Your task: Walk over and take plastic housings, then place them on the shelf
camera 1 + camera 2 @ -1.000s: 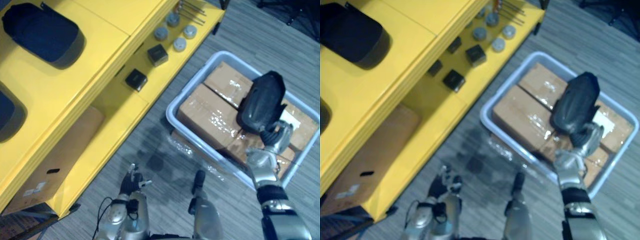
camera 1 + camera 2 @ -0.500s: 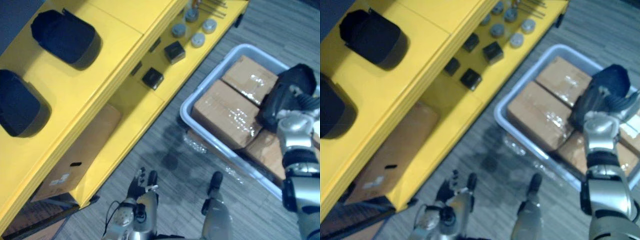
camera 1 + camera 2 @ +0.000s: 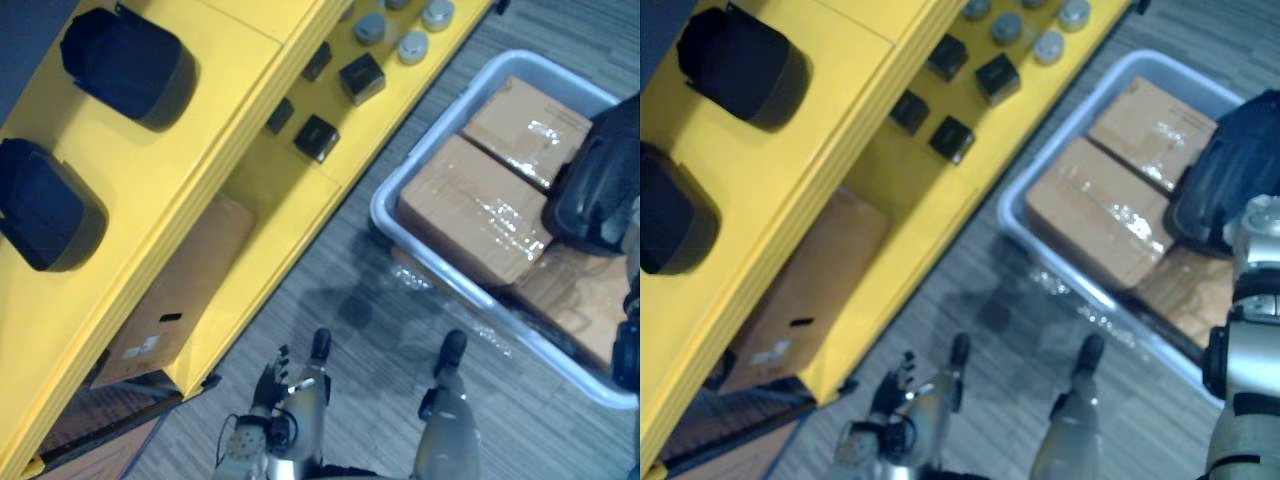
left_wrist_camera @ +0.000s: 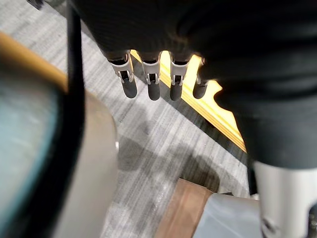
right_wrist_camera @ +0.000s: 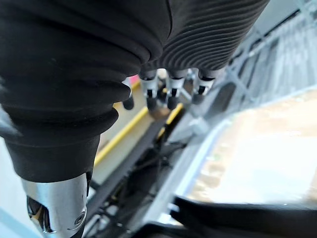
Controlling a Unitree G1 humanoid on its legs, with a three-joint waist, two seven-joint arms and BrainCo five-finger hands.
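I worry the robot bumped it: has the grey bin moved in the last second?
No. The grey bin lies at the same gap and angle beside the yellow shelf; the whole view shifted instead.

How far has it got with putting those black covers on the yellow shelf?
Done: two black housings already sit on top of the yellow shelf. In hand: nothing yet; the right hand reaches for a third housing on the boxes in the grey bin. Still to do: picking it up, bringing it to the shelf and setting it down. The left hand hangs open, low down.
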